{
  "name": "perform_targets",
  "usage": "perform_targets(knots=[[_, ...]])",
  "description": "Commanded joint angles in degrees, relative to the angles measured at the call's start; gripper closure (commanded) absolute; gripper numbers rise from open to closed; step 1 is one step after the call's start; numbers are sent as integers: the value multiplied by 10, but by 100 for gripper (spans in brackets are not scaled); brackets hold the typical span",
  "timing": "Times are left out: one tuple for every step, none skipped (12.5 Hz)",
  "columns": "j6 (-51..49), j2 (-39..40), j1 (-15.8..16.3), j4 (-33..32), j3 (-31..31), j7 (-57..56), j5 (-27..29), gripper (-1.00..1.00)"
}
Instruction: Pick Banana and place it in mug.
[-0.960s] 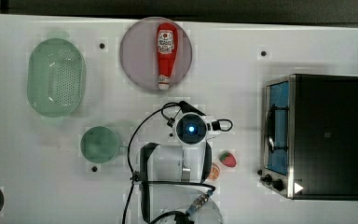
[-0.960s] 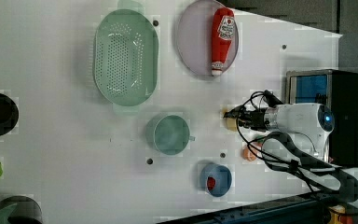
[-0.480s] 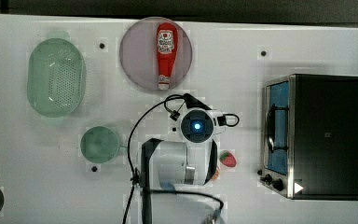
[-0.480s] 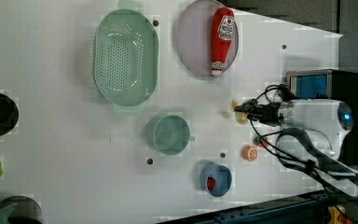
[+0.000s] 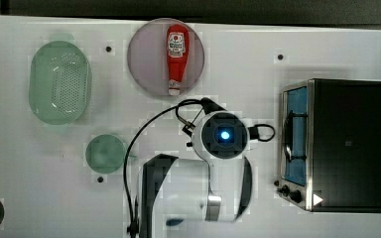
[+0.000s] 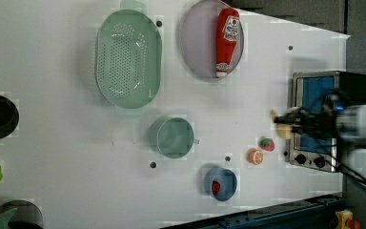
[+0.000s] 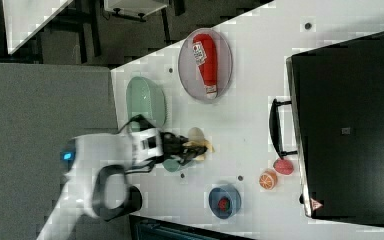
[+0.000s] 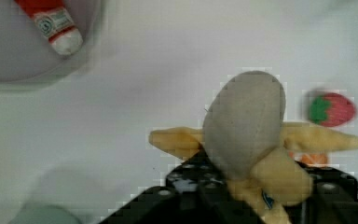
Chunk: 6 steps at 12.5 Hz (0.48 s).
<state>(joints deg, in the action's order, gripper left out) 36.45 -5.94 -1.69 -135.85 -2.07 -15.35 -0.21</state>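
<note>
One toy fruit is off the counter (image 5: pixel 287 44) and we have it: the banana (image 8: pixel 256 140), pale with its yellow peel flaps splayed out, sits pinched in the end effector (image 8: pixel 242 186), whose dark fingers clamp its lower end. In the right view the banana (image 7: pixel 198 145) juts out ahead of the end effector (image 7: pixel 187 150), well above the counter surface. The left view has it as a yellowish blob (image 6: pixel 282 128) in front of the toaster oven (image 6: pixel 324 119), with the arm blurred.

We judge the pick done and the carry in hand. The grip low on the fruit leaves the pale body free, which should help it drop cleanly into the toaster oven.

The mug (image 5: pixel 105 153) waits upright and open-mouthed on the counter's middle ground, just beside the perforated strainer (image 5: pixel 59 82), which lies toward a far corner. In the left view the mug (image 6: pixel 171 137) shows its little handle and looks empty. The mug is well apart from the held banana.

Left behind near the toaster oven are the strawberry (image 6: pixel 267 144) and the orange slice (image 6: pixel 255 156), close together. The blue bowl (image 6: pixel 220 183) sits near the counter's front edge with something red inside. The ketchup bottle (image 5: pixel 177 57) lies on its round plate (image 5: pixel 144 59) by the far edge, clear of the likely path.
</note>
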Motion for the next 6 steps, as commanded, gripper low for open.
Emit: perform_targets(knots=[[-92,-44,0,59,8,-5,1,26],[-125,-59,1,76,10,-4,1,26],[-154,-71,3,88,15,-3,1,26],[-177,-80,5,95,24,4,1,26],[-192,-87,6,100,35,21,5,26],[-199,-92,9,103,50,46,9,26]])
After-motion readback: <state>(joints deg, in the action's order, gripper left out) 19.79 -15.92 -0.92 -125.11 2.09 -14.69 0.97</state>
